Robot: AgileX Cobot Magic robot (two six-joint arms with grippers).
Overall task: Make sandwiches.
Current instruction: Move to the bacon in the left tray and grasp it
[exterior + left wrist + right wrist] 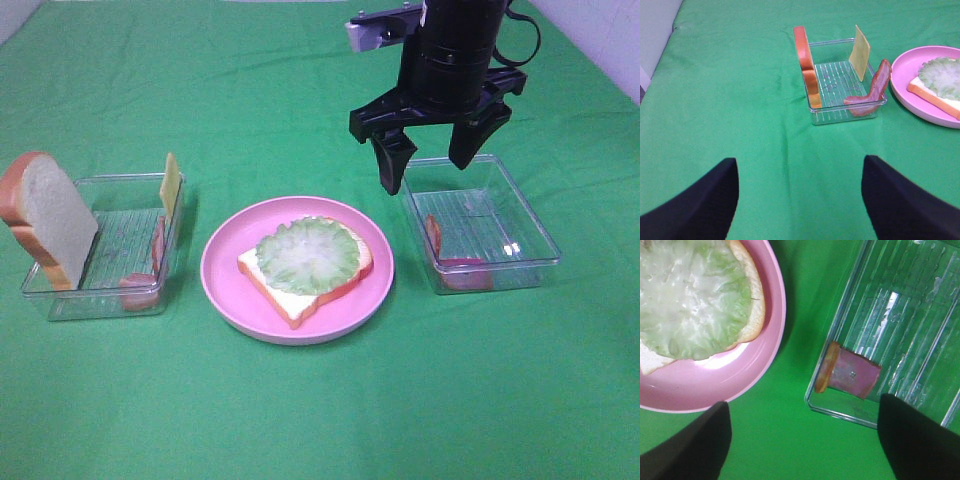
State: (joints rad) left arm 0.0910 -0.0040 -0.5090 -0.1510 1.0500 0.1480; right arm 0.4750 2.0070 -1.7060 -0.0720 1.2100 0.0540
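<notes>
Black right gripper [428, 178] hangs jaws wide over the ribbed clear plastic tray [520, 268]. Left gripper [799, 165] gapes too. A frilly green lettuce disc [307, 254] caps the orange-crusted bread slice [283, 293].

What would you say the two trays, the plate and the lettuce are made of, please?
The left tray and right tray look like clear, rigid, glossy plastic: the green cloth shows through, and the ribbed floors catch highlights. The plate is smooth pink with a mild sheen, probably plastic. The lettuce seems moulded toy plastic or rubber, waxy and pale green.
</notes>
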